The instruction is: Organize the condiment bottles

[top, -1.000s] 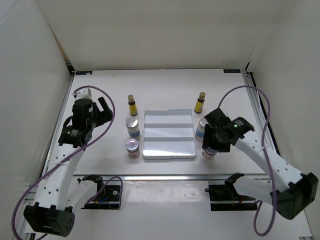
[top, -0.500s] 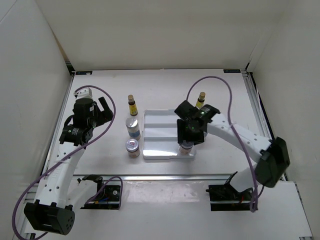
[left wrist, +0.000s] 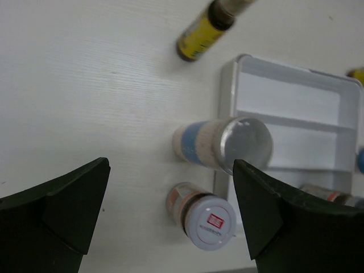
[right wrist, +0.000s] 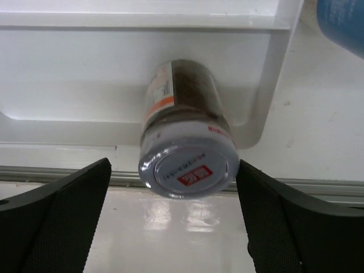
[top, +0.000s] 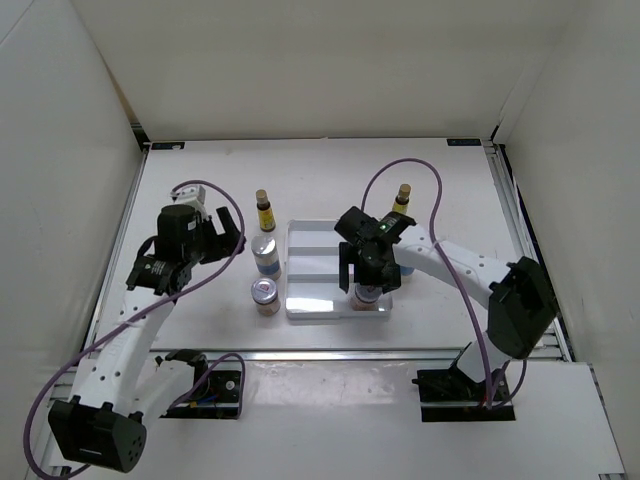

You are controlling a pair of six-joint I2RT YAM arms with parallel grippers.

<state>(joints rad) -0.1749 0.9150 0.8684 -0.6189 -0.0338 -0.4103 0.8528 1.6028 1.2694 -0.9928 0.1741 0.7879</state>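
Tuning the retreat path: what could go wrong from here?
1. The short jar stands in the tray at its near corner, between the open fingers of the right gripper; a sideways retreat could tip it.
2. The left gripper hovers open to the left of the blue-labelled jar, which stands close to the other short jar and the tray wall; a descending finger might clip either.

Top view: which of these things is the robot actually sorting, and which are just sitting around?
Being sorted:
left brown bottle
right brown bottle
left blue jar
right blue jar
left pink jar
pink jar in tray

Just there:
tray, which only holds them
table
walls
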